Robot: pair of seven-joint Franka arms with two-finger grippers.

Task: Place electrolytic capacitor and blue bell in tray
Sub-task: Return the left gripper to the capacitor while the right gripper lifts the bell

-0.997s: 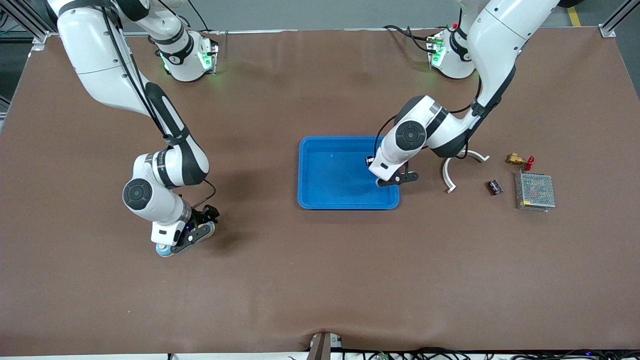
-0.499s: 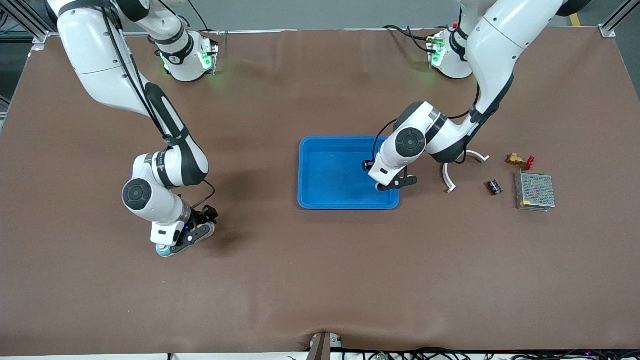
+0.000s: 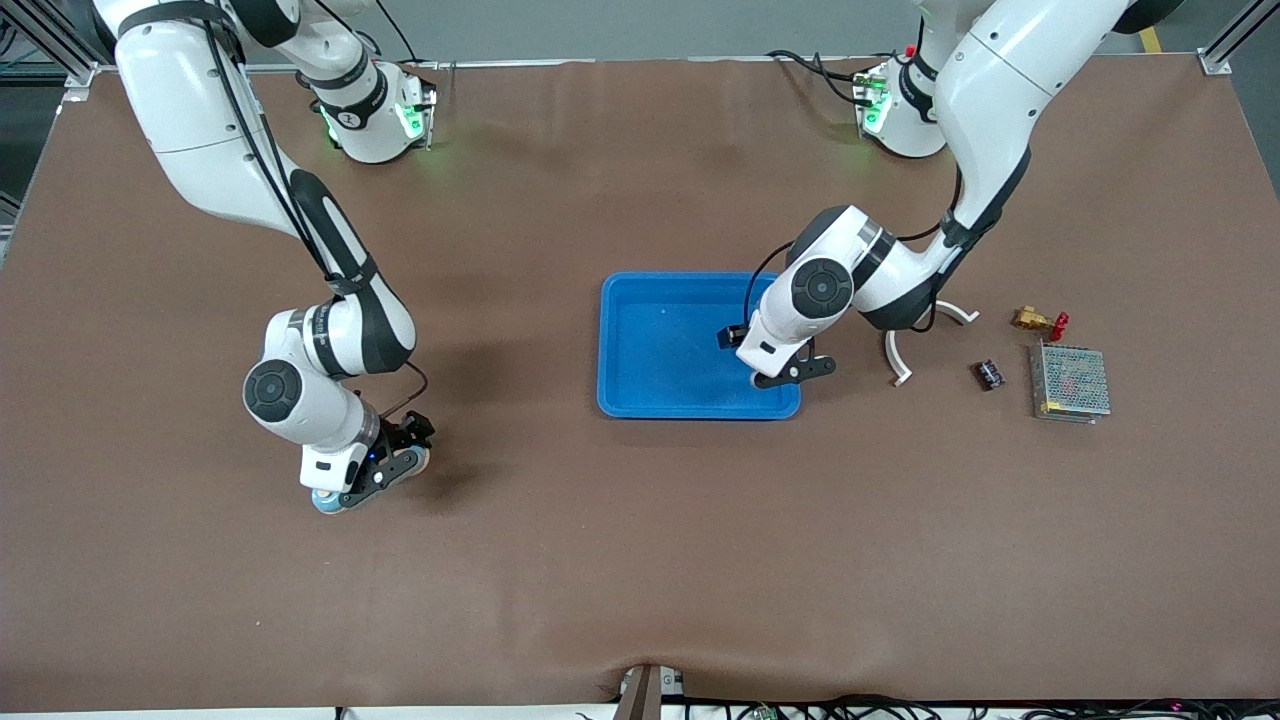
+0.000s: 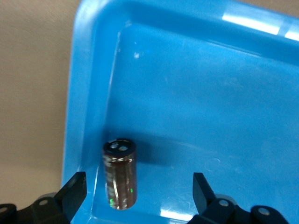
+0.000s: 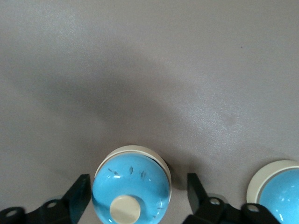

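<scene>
Electrolytic capacitor (image 4: 120, 173) lies in the tray (image 3: 640, 400), free between your left gripper (image 4: 139, 190)'s wide fingers. Your right gripper (image 5: 135, 198) straddles the blue bell (image 5: 131, 183) on the desk (image 3: 640, 560), fingers apart, not yet gripping.

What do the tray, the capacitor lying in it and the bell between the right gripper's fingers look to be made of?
Tray: glossy bright-blue moulded plastic, judging by its sharp highlights and rounded rim.
Capacitor: probably a metal can in a shiny dark-brown sleeve; reflective, dark end cap.
Bell: smooth light-blue dome, cream base and button; painted metal or plastic, unclear.
</scene>
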